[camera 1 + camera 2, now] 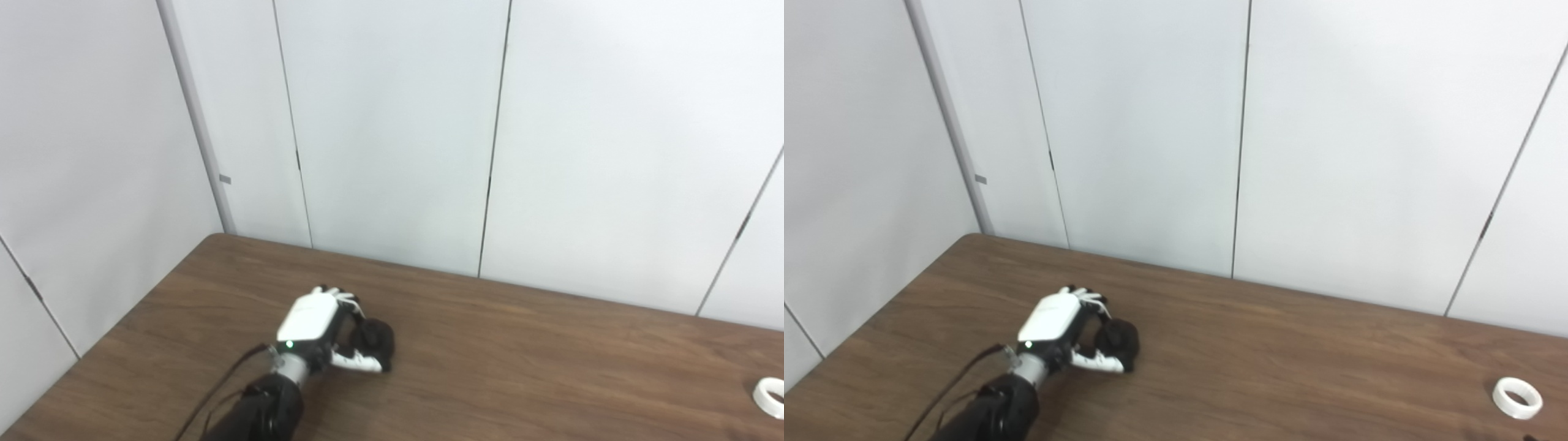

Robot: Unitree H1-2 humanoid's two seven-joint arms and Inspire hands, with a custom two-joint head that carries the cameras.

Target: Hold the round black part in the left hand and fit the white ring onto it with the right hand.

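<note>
The round black part (375,340) rests on the brown table (520,361) left of centre; it also shows in the right eye view (1119,342). My left hand (318,327) is curled around it, fingers over its far side and thumb along its near side, low at the table. The white ring (1517,397) lies flat on the table at the far right, nearer the far edge; it is cut by the frame edge in the left eye view (770,397). My right hand is out of view.
White wall panels (392,135) stand right behind the table's far edge and along its left side. A black cable (214,386) runs along my left forearm. The wooden tabletop stretches between the black part and the ring.
</note>
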